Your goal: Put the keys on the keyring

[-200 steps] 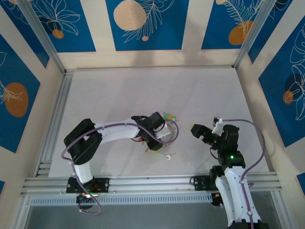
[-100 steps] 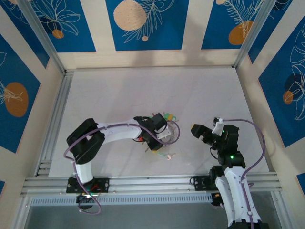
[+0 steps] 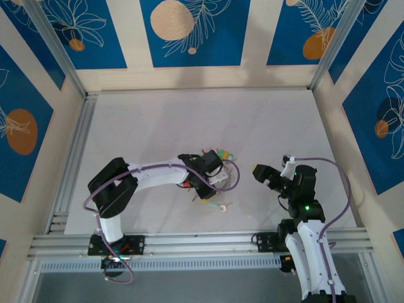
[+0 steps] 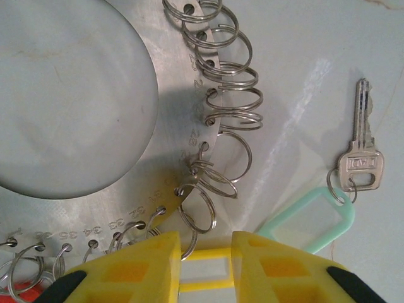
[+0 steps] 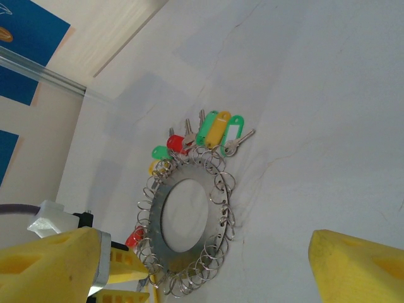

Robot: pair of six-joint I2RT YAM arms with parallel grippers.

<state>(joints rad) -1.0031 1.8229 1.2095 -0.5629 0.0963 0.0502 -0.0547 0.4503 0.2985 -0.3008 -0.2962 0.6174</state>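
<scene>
Several keys hang on the keyring; a mint-tagged key lies loose. Left tool clamps a yellow tag; right tool gapes.

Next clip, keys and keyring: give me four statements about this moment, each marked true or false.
1. The right pincer is open and empty. True.
2. A key with a mint tag lies on the table, apart from the keyring. True.
3. The keyring stands on its edge. False: it lies flat.
4. The left pincer grips a red tag. False: a yellow tag sits between its fingers.
</scene>
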